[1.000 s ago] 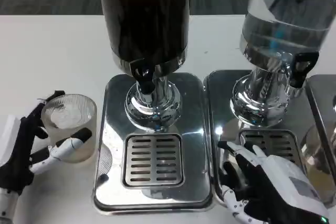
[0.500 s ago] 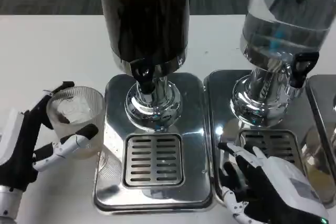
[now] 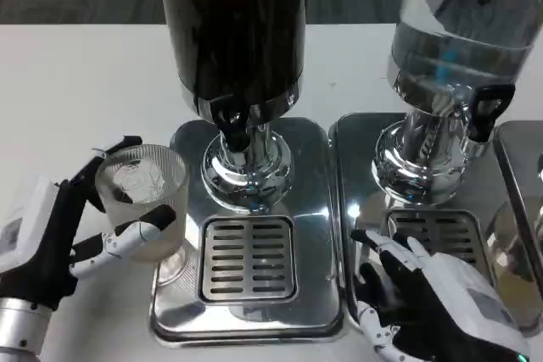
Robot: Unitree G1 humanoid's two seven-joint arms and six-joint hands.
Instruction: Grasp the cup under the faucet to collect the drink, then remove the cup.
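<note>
Cup [image 3: 140, 197] gripped by left hand [image 3: 64, 239], at drip tray [image 3: 246, 218] edge; filling and removal remain; right hand [image 3: 433, 298] rests open.

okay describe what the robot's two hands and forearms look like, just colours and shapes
Both hands have white backs and slim fingers in white and black with black palms. The left hand sits on a round silver forearm. The right hand has a pale grey rectangular panel on its white back and a small green light near the wrist.

Left hand [image 3: 59, 239] holds cup [image 3: 142, 201] beside faucet [image 3: 231, 125].
</note>
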